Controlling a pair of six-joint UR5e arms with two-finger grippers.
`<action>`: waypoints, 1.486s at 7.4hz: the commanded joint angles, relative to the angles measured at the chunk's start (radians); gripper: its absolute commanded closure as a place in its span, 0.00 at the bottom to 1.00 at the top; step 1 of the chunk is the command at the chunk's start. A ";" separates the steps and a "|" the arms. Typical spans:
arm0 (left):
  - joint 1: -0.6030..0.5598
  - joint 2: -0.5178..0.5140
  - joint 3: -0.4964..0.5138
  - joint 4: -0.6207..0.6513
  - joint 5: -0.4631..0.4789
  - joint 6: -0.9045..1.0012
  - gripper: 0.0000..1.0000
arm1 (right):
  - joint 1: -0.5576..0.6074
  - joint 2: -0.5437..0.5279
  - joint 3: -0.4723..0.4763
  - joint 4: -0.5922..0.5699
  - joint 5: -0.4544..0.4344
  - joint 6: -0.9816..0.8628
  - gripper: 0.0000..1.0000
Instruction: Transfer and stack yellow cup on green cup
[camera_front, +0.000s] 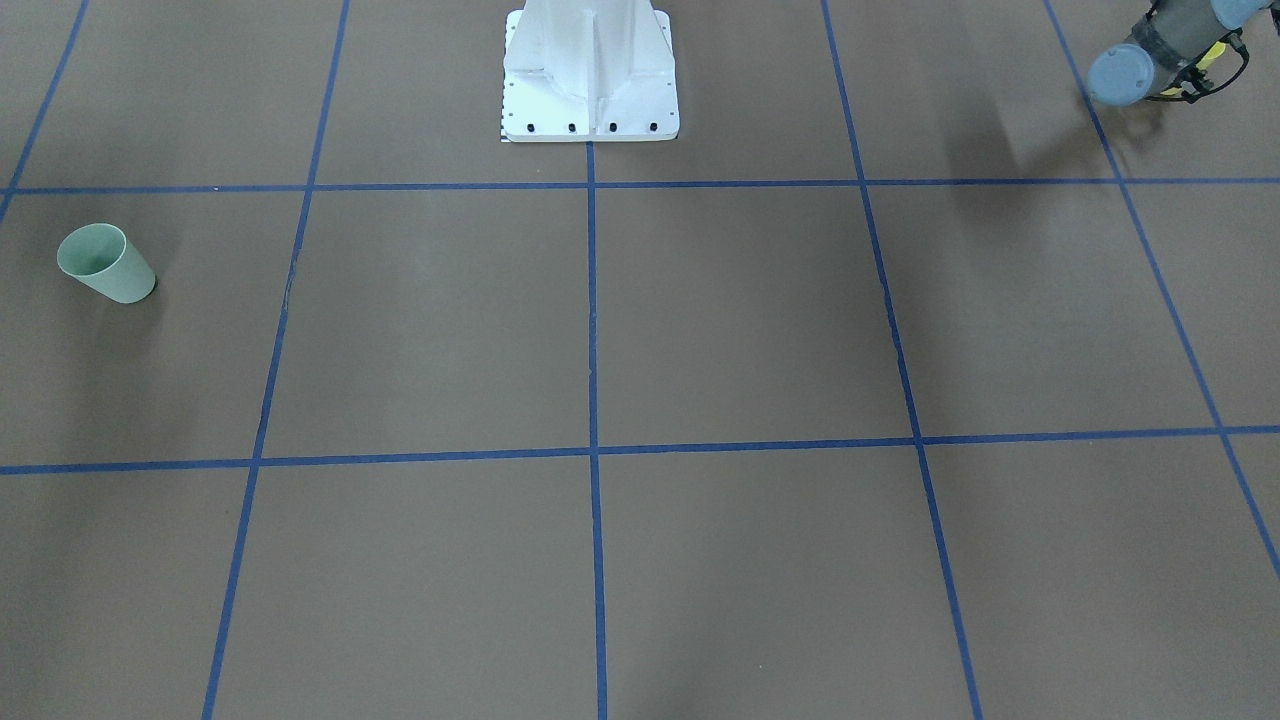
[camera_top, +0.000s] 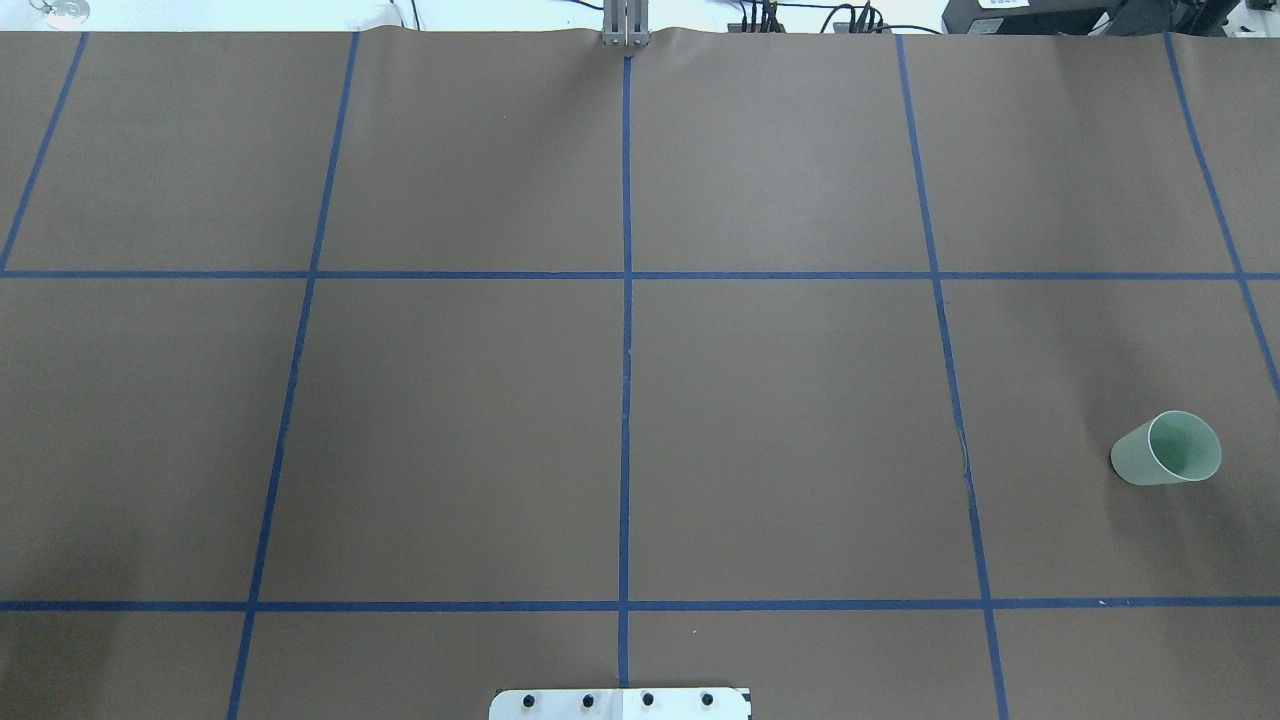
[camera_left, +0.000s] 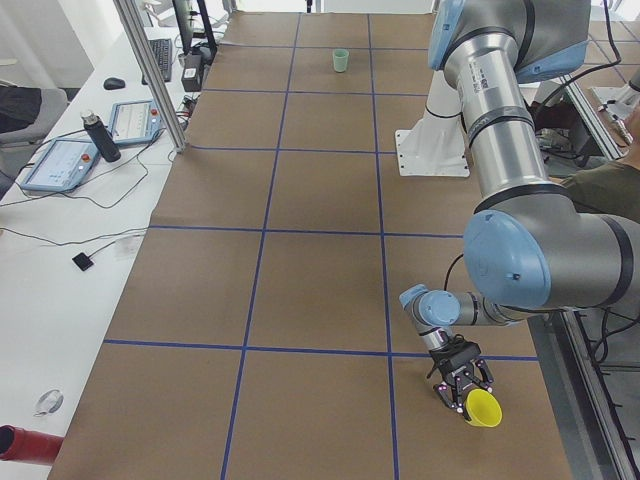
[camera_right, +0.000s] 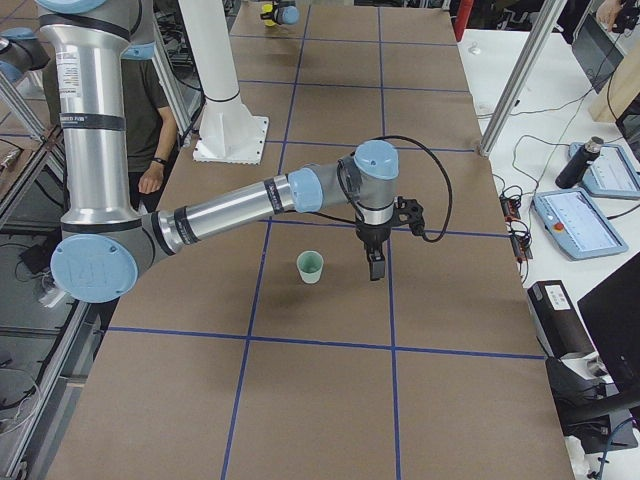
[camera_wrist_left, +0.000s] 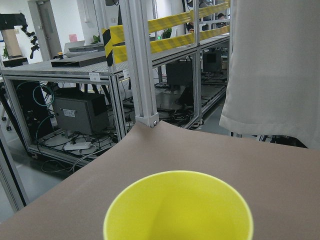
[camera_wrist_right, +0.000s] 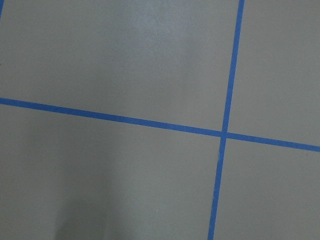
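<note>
The yellow cup (camera_wrist_left: 177, 207) fills the bottom of the left wrist view, mouth toward the camera. In the exterior left view it (camera_left: 483, 408) sits tilted at the tip of my left gripper (camera_left: 462, 385), low over the table's near end. In the front view the left gripper (camera_front: 1205, 60) shows at the top right corner with yellow in it. The green cup (camera_top: 1168, 449) stands upright at the right side, also seen in the front view (camera_front: 105, 262). My right gripper (camera_right: 375, 265) shows only in the exterior right view, pointing down beside the green cup (camera_right: 311, 267); I cannot tell its state.
Brown table cover (camera_top: 780, 420) with a grid of blue tape lines (camera_top: 626, 400). The white robot base (camera_front: 590, 70) stands at the middle of the robot's edge. The right wrist view shows only bare cover and a tape crossing (camera_wrist_right: 223, 134).
</note>
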 joint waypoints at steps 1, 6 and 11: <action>0.000 0.019 0.000 -0.014 0.000 0.000 0.65 | 0.000 0.001 0.002 0.000 0.000 0.000 0.01; 0.078 0.248 -0.099 -0.143 0.055 0.046 0.74 | 0.000 -0.005 0.005 -0.003 0.006 0.005 0.01; -0.009 0.278 -0.093 -0.143 0.235 0.388 0.74 | 0.000 -0.009 -0.002 -0.012 0.017 0.011 0.01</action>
